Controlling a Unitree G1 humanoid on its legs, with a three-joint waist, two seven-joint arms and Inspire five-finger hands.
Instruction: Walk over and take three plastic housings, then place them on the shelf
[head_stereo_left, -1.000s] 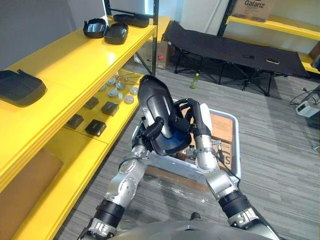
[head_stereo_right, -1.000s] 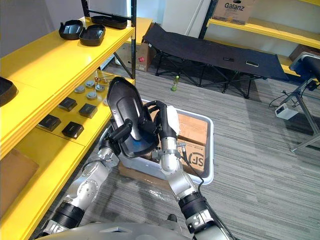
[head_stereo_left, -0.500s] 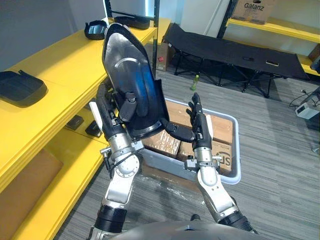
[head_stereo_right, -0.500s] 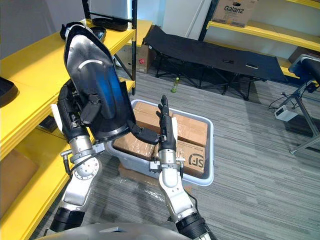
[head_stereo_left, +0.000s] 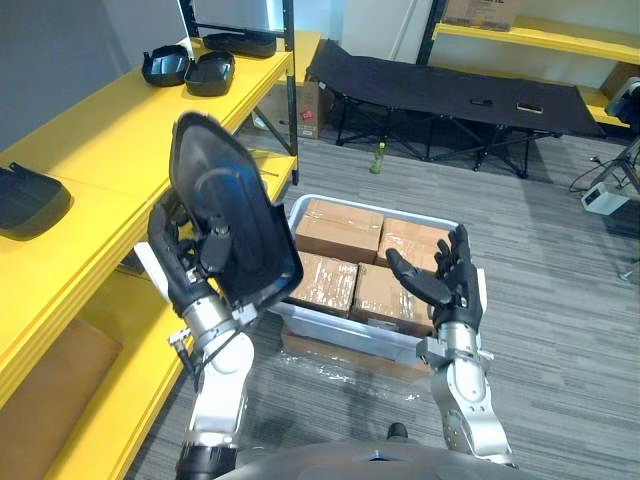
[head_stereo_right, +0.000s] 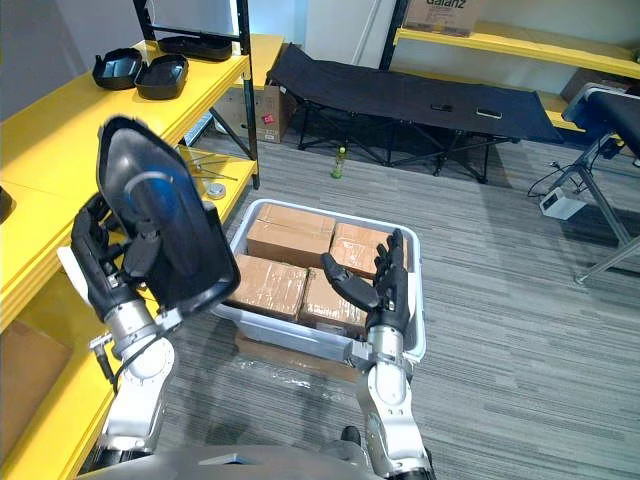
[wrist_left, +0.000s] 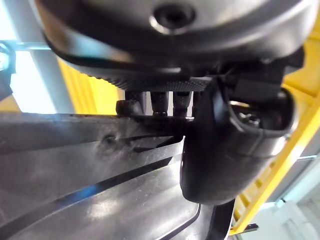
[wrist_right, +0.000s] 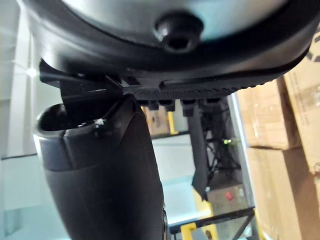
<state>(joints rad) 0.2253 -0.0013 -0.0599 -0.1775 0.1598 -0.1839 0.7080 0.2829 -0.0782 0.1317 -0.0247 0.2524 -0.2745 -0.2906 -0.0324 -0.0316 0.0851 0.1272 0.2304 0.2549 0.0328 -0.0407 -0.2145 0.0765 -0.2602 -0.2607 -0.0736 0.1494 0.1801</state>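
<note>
1. While my left hand is up beside the shelf, its fingers and thumb are curled tight round a black plastic housing.
2. My right hand is wide open. Its fingers are straight and point up, and it holds nothing.
3. From my head I see the whole housing. It stands tall, tipped a little, with its shiny side toward me.
4. From my left wrist, very close, I see my thumb pressed flat on that shiny side. My fingers reach over its edge.
5. From my right wrist I see my thumb sticking out in the air, with brown boxes past it.
6. My right hand hangs over the near rim of a grey bin, which is packed with the boxes. The housing's low edge is in front of the bin's left side. I cannot tell if they touch.
7. The yellow shelf runs just beside my left arm. Its top has a long bare stretch between a lone housing and three housings at the far end.
8. Grey floor lies open to the right of the bin. More lies between the bin and a black cot, where a green bottle stands.
</note>
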